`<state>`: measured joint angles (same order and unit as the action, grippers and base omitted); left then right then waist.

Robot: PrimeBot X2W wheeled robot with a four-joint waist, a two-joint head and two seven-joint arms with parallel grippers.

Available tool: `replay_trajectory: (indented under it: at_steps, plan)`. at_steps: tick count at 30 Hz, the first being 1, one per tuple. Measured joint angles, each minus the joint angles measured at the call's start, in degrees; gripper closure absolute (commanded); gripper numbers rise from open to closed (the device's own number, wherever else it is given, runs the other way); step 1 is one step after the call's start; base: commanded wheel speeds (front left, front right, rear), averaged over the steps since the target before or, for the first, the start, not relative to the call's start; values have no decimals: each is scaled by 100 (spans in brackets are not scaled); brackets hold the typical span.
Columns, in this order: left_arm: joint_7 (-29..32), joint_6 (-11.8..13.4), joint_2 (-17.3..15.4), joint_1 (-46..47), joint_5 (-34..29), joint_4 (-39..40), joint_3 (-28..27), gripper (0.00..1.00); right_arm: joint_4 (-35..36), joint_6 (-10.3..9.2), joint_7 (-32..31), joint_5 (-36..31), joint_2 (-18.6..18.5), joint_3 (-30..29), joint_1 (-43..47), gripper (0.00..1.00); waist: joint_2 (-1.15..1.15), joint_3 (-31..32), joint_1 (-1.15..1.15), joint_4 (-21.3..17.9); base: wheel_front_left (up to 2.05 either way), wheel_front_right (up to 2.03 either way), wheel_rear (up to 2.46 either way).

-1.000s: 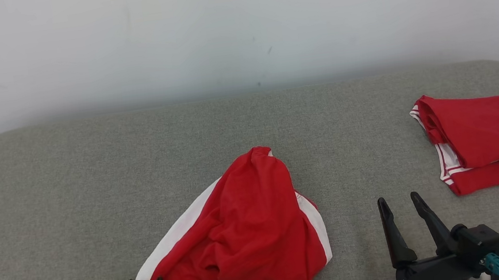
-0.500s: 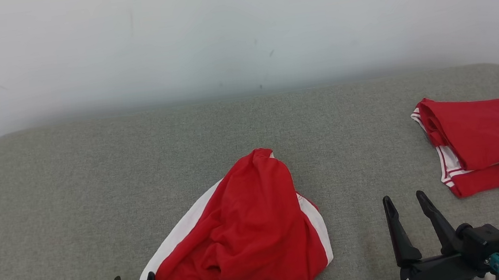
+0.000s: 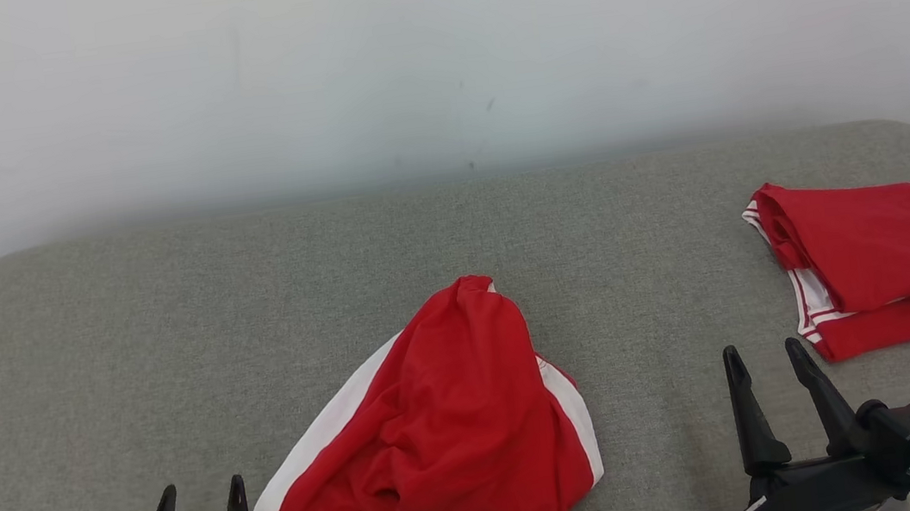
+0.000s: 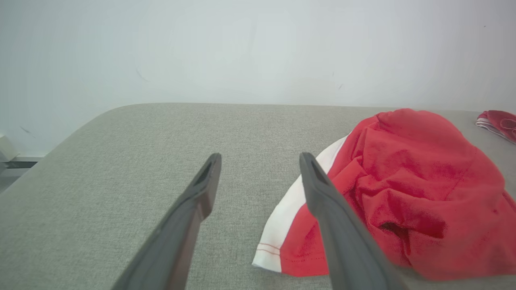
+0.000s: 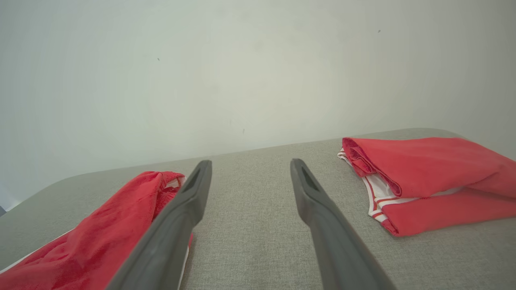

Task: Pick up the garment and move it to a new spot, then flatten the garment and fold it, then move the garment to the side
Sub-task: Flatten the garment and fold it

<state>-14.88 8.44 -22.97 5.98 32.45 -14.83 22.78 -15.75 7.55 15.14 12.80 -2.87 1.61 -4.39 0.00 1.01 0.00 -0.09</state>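
Both wide and empty, left gripper (image 3: 201,491) and right gripper (image 3: 762,352) flank the garment (image 3: 442,431) on grey upholstery (image 3: 168,325) below a white wall (image 3: 396,54).

One crumpled red garment (image 3: 450,430) at six o'clock, one folded red garment (image 3: 882,272) at three o'clock, one grey cushion (image 3: 168,325), one left gripper (image 3: 201,488), one right gripper (image 3: 762,350)

Brightly and evenly lit by diffuse light, without glare, leaving only a soft grey shadow band low on the plain white wall (image 3: 442,153) above the grey fabric-covered bench (image 3: 85,353). Sharp across the head view, weave readable. Softer and grainier in both wrist views, with long dark tool fingers (image 4: 189,225) blurred up close, far bench edge bowed, corners dimmed.
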Motion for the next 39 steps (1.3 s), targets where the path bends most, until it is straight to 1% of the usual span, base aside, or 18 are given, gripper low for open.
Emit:
replay_trajectory:
  at_steps: [5,7,13,17,22,28,39]
  plan:
    - [-1,75,18,-222,-243,196,-225,0,62,0,1,-57,2,-213,66,0,0,43,0,-38,0,0,0]
    - [-1,80,-42,-287,-410,218,-314,0,97,0,0,-79,0,-322,105,0,0,56,0,-50,0,0,0]
    - [-11,250,-44,-565,-727,608,-577,0,243,0,1,-109,0,-604,259,0,0,92,0,-18,0,0,0]
    - [-15,316,-41,-794,-836,877,-768,0,360,0,0,-145,0,-662,432,0,0,109,0,33,0,0,0]
    - [-15,318,-4,-1042,-902,1137,-976,0,420,0,0,-167,1,-754,582,0,0,114,0,80,0,0,0]
    - [-15,259,92,-1105,-957,1227,-1143,0,423,0,0,-148,-1,-695,592,0,0,124,0,110,0,0,0]
    - [-15,-83,292,-1142,-1127,1033,-1218,0,293,0,0,-98,1,-498,584,0,0,163,0,119,0,0,0]
